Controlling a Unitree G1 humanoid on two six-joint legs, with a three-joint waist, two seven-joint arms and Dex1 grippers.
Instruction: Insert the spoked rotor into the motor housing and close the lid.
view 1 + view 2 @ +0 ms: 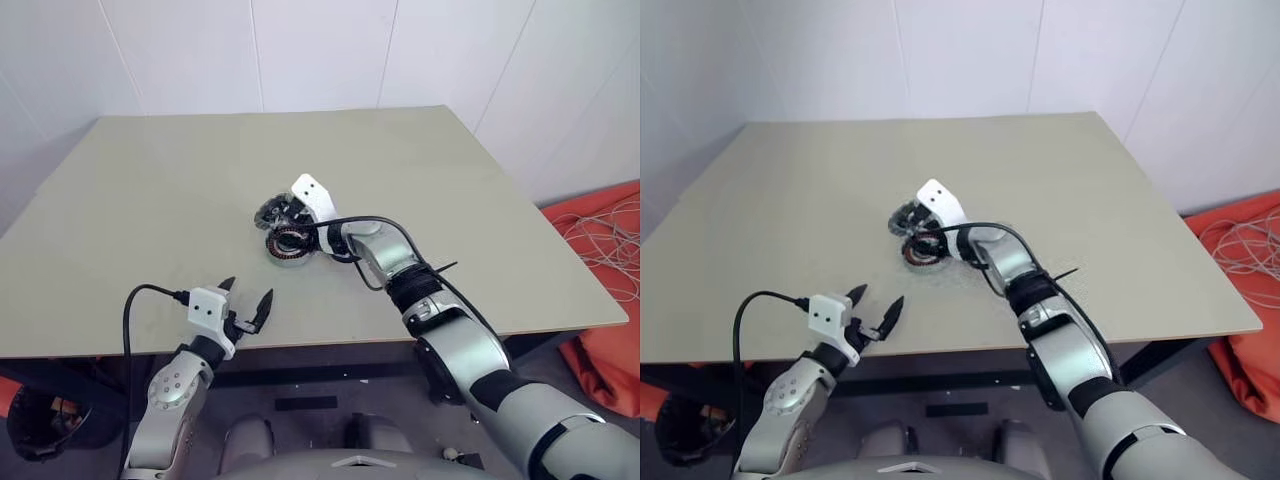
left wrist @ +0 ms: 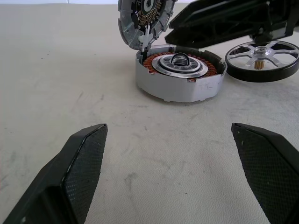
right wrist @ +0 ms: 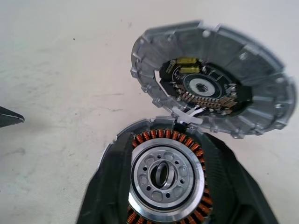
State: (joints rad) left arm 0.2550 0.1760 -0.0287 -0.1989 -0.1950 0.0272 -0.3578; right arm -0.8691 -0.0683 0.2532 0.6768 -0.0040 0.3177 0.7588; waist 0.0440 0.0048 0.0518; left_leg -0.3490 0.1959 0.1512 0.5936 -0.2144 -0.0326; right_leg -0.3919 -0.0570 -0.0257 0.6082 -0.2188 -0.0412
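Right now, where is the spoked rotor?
The spoked rotor lies flat on the table, not yet inserted, right beside the motor housing, partly under the right tool's black fingers in the left wrist view.

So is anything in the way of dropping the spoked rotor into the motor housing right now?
Yes. The right gripper hangs over the motor housing, between it and the spoked rotor lying beside it on the table. The lid is tilted up off the housing, so the copper windings and hub are uncovered.
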